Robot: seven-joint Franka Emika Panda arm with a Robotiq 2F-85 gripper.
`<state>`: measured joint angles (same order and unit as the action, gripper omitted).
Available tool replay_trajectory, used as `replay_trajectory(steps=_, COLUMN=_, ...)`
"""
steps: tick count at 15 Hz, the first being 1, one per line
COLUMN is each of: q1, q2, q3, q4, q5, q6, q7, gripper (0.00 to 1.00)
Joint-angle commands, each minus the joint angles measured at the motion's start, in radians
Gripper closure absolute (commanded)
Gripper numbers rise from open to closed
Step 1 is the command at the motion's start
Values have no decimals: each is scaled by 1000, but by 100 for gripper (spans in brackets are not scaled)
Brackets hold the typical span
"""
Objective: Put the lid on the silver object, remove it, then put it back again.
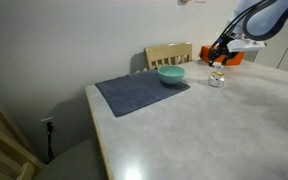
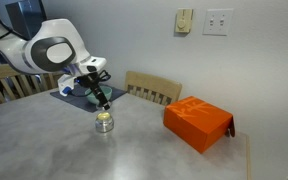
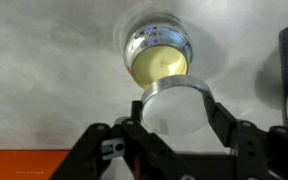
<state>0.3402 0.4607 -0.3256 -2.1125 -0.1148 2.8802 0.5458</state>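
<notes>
Lid (image 3: 174,110) is held by its rim between the fingers of the gripper (image 3: 176,98), jaws closed on it. It hangs level just above the silver object (image 3: 159,55) and is not seated. The silver object's mouth is uncovered and looks yellowish inside. In an exterior view, left to right: grey mat (image 1: 141,94), teal bowl (image 1: 171,74) on its far corner, then the silver object on the bare table (image 1: 184,130) with the gripper over it. In an exterior view, the orange box (image 2: 197,123) sits well right of the silver object.
</notes>
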Motion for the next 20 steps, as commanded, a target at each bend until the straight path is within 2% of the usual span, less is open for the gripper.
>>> replay_trajectory(steps=1, q1=-70, q2=-10, q3=67, q4=-5, q5=35, q6=-16, q7=-54, gripper=56)
replay_trajectory(steps=5, q1=-109, q2=8, q3=101, q4=4, q5=55, q6=-26, q7=-75, gripper=56)
replay_trajectory(steps=20, q1=-140, q2=43, q3=130, q4=11, q5=70, q6=-50, q7=-89, gripper=56)
